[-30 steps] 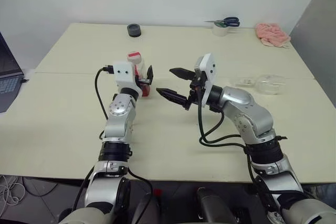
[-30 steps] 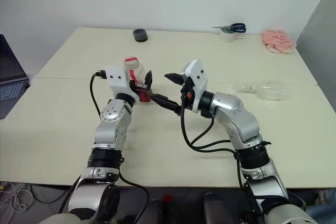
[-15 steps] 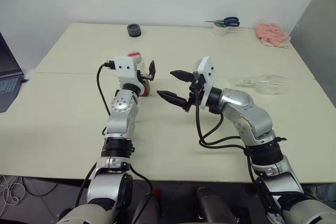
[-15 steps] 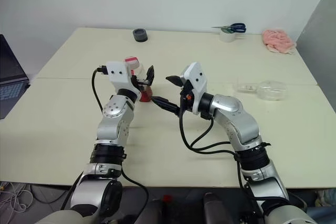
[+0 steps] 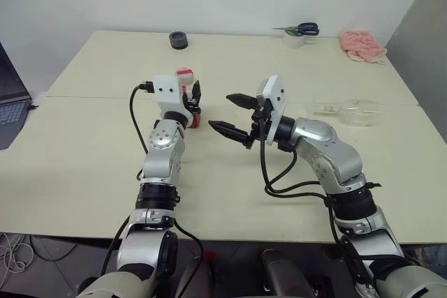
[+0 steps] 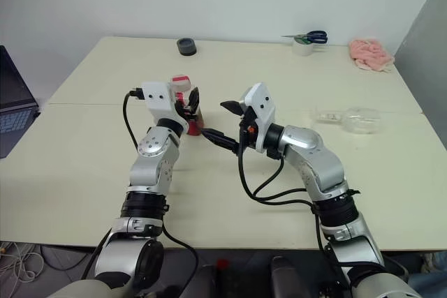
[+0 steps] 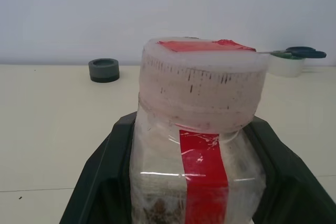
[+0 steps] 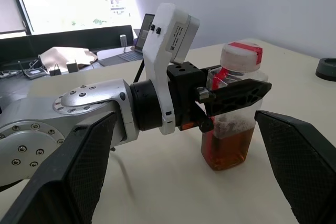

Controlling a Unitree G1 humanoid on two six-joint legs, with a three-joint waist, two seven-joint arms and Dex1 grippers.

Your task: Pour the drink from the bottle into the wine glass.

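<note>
Cream-coloured table [image 5: 98, 172] runs under a pale wall, a seam crossing it from side to side. On it the bottle [image 8: 229, 124] stands upright a little toward 10 o'clock of the table's middle, its red-and-white cap [image 7: 202, 61] on and the drink [image 8: 227, 148] filling its lower part. The left gripper [image 5: 190, 102] is clamped on the bottle's sides, one black finger [image 8: 239, 94] crossing the clear wall below the cap. Just beside it at 3 o'clock, the right gripper [image 5: 230, 111] hangs with its jaws spread wide, touching nothing. Well apart at 3 o'clock, the wine glass [image 5: 349, 111] lies on its side. Along the far edge sit a pink cloth [image 5: 362, 44] at 1 o'clock, scissors [image 5: 300, 29] on a white roll [image 5: 292, 38], and a dark tape ring [image 5: 178, 40] at 11 o'clock.
</note>
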